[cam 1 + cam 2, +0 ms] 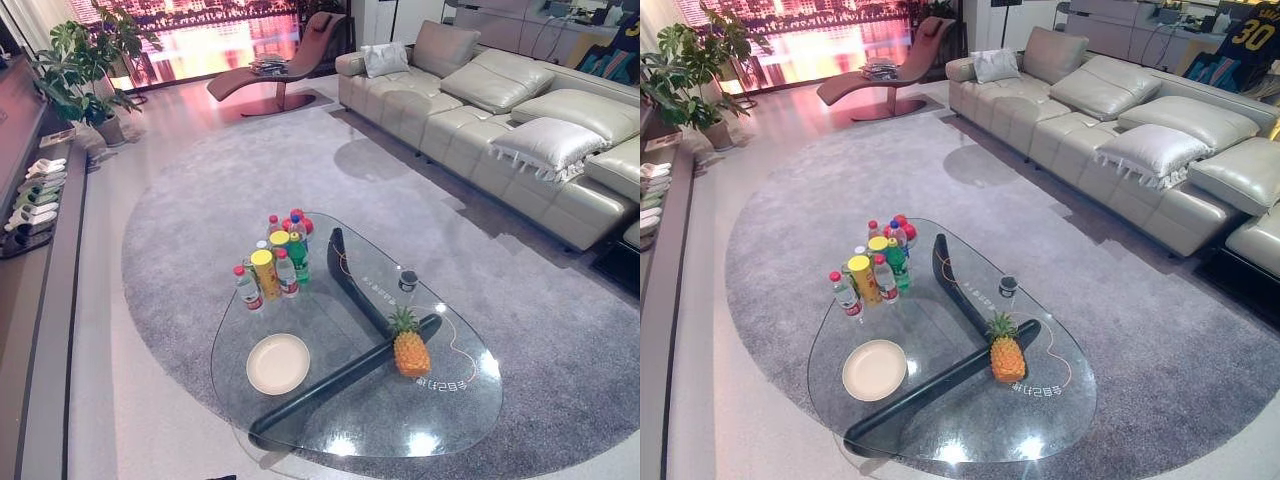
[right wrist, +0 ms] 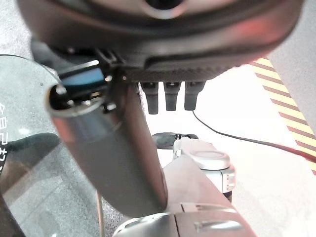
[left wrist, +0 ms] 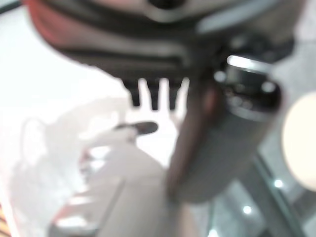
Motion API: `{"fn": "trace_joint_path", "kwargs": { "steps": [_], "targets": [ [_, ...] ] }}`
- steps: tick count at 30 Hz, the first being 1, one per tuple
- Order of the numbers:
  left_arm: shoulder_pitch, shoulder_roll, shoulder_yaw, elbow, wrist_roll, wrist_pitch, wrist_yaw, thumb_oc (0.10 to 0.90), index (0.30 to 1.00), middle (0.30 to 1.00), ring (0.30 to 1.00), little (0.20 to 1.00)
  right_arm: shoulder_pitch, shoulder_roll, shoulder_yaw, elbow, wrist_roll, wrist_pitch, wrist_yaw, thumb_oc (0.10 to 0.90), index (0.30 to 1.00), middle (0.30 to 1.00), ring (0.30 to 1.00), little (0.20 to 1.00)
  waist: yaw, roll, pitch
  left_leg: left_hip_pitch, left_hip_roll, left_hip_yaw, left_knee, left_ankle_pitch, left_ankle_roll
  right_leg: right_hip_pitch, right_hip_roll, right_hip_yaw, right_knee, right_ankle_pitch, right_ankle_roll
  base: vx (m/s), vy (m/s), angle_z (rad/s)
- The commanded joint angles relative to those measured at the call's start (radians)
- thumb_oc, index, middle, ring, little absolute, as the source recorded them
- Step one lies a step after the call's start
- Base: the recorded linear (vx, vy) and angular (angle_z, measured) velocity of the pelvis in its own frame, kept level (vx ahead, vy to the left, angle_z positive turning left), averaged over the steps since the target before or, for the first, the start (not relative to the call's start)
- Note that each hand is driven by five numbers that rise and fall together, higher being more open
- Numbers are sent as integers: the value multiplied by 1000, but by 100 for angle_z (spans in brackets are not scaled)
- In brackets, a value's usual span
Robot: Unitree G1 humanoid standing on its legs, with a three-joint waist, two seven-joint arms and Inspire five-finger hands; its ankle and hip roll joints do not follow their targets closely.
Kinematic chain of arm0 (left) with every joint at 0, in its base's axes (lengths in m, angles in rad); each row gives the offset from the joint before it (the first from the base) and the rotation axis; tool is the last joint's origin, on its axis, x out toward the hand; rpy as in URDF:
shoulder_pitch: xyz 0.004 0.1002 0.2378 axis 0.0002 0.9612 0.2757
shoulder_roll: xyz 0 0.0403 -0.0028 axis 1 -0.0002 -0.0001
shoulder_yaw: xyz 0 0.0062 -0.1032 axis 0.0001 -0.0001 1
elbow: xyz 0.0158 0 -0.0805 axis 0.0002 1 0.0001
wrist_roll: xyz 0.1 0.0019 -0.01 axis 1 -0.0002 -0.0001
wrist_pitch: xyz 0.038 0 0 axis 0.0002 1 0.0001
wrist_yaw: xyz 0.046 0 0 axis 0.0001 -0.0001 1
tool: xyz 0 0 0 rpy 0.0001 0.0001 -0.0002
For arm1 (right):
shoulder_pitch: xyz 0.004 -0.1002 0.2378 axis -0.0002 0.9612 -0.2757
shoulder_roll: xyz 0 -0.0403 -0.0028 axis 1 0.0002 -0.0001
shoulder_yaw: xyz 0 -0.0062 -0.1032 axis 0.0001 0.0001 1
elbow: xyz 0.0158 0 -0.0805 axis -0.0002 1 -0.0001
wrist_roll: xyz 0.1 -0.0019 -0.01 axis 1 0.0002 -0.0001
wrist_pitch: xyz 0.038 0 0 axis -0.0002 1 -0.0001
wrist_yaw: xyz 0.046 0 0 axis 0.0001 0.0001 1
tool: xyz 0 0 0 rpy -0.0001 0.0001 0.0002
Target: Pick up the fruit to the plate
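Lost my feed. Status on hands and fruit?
Left hand, right hand both open, empty. Orange pineapple on its side on glass table, apart from round white plate. Path clear.

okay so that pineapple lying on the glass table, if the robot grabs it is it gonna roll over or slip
The pineapple lies on its side, so a sideways nudge would probably roll it. On the smooth glass table it may slide rather than stay put. Its rough rind should give fair grip, and the body looks stiff and fairly heavy.
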Motion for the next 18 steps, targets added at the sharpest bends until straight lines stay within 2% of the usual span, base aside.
{"fn": "trace_joint_path", "kwargs": {
  "steps": [1,5,8,9,11,12,13,15,18],
  "targets": [
    [-59,-8,1,47,-5,-1,1,800,900,900,900,900,-66,-5,-29,38,-2,-6,-7,800,900,900,900,900,28,0,59,46,54,17,6,-43,40,-23,-58,17,4,46,-20,76,-7,0],
    [-57,-11,-12,28,-33,6,7,800,900,900,900,900,-71,-7,-11,26,-5,-1,2,800,900,900,900,900,30,7,94,4,50,6,6,-34,40,-68,-56,27,7,55,-21,32,-13,-3],
    [-81,-12,-31,3,-73,-6,-6,800,900,900,900,900,-106,-11,7,14,25,9,2,800,900,900,900,900,29,18,175,-77,33,-19,6,-17,49,-153,-48,53,14,74,-28,-91,-13,-12],
    [-83,-12,-32,2,-76,-10,-8,800,900,900,900,900,-108,-12,8,13,27,8,2,800,900,900,900,900,29,19,179,-82,32,-20,6,-16,49,-159,-48,54,14,75,-28,-125,-14,0],
    [-111,-11,-42,-21,-137,-41,-39,800,900,900,900,900,-145,-21,26,7,36,17,0,800,900,900,900,900,29,28,251,-155,18,-34,6,2,56,-236,-37,69,16,97,-34,-170,-16,6],
    [-113,-11,-43,-23,-140,-43,-41,800,900,900,900,900,-148,-22,27,6,37,16,0,800,900,900,900,900,29,28,255,-160,17,-35,6,3,56,-241,-36,69,16,99,-35,-196,-15,1],
    [-127,-12,-50,-40,-167,-55,-63,800,900,900,900,900,-170,-33,31,-1,39,24,1,800,900,900,900,900,30,33,297,-194,11,-44,6,11,57,-275,-28,73,16,108,-39,-131,-7,7],
    [-136,-8,-66,-61,-196,-79,-89,800,900,900,900,900,-185,-50,37,-10,38,26,7,800,900,900,900,900,32,37,340,-233,5,-53,6,23,57,-316,-24,72,21,116,-43,-132,-11,7],
    [-177,5,-88,-117,-255,-76,-103,800,900,900,900,900,-219,-83,46,-30,66,21,9,800,900,900,900,900,37,37,409,-309,0,-65,22,47,52,-404,-21,74,55,123,-48,-140,-18,-3]
  ]
}}
